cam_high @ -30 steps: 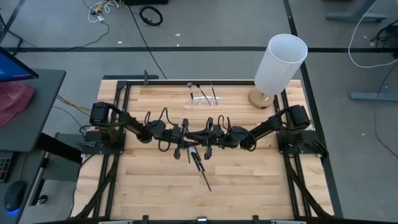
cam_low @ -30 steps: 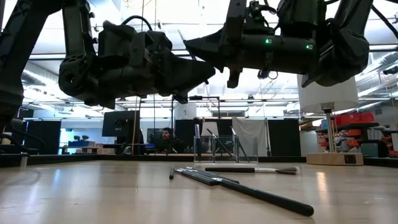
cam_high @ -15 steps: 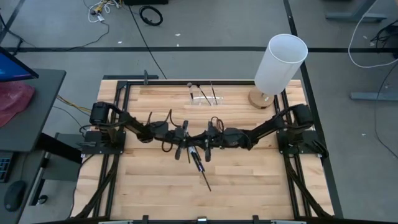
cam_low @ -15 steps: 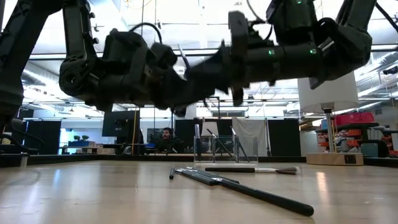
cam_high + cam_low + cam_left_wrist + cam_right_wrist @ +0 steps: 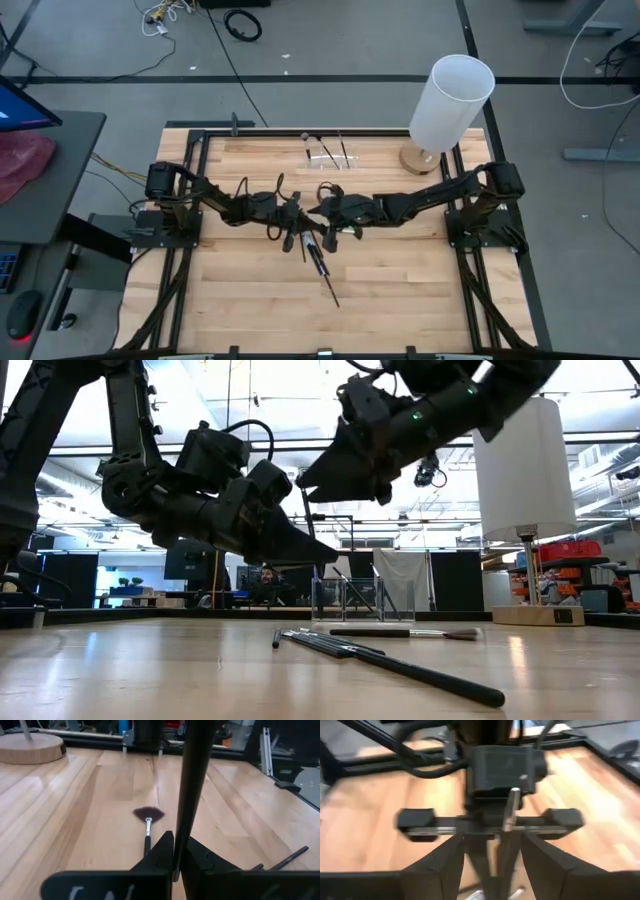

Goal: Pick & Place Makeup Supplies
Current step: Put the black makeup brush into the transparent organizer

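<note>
Now your left claw pinches a stiff, light, slippery makeup brush mid-handle; right claw is spread. Grip handles, never bristles.

Left gripper has closed on a brush, taking it over. Right gripper has let go, opened, and moved down a little.

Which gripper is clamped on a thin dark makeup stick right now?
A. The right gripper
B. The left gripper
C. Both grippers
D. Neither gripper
B. In the left wrist view the left gripper is shut on the thin dark makeup stick, which rises from between its fingers; the right gripper stands open.
</note>
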Robot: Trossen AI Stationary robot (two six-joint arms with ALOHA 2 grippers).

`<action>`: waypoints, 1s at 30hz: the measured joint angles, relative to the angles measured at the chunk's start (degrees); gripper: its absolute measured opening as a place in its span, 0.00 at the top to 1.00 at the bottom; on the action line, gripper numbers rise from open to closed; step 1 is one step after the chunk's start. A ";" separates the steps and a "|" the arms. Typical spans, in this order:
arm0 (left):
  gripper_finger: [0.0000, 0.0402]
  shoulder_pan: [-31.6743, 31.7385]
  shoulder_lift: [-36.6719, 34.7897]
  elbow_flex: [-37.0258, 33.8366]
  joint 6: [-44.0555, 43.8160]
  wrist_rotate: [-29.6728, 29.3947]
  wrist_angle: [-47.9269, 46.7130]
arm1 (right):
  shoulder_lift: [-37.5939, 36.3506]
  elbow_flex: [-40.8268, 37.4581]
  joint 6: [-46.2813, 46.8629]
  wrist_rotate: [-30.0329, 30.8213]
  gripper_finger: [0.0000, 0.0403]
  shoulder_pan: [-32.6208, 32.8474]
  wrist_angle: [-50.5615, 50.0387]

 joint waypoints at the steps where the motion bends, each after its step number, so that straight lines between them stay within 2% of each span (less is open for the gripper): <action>1: 0.95 -0.01 0.00 0.06 -0.01 0.02 0.07 | 0.15 1.03 -0.56 0.90 0.52 -0.07 -1.15; 9: 0.96 -0.05 0.00 0.07 -0.05 0.02 0.36 | 0.40 2.17 -2.02 1.52 0.64 -0.98 -2.02; 19: 0.95 -0.05 0.00 0.06 0.04 -1.47 0.68 | 2.38 2.26 -4.61 1.28 0.94 -1.16 0.09; 21: 0.94 -0.03 0.00 0.06 0.07 -1.73 0.73 | 2.46 2.26 -4.61 1.25 0.97 -1.15 0.19; 23: 0.90 -0.01 0.00 0.06 -0.05 -1.70 0.77 | 2.27 2.28 -4.46 1.15 0.97 -1.13 -0.81; 26: 0.78 -0.01 0.00 0.06 -0.05 -1.62 0.86 | 0.86 2.26 -3.96 1.73 0.96 -1.13 -4.03; 30: 0.58 0.00 -0.02 0.06 -0.08 -2.80 0.31 | -3.61 2.25 -4.05 8.28 0.98 -1.25 -10.22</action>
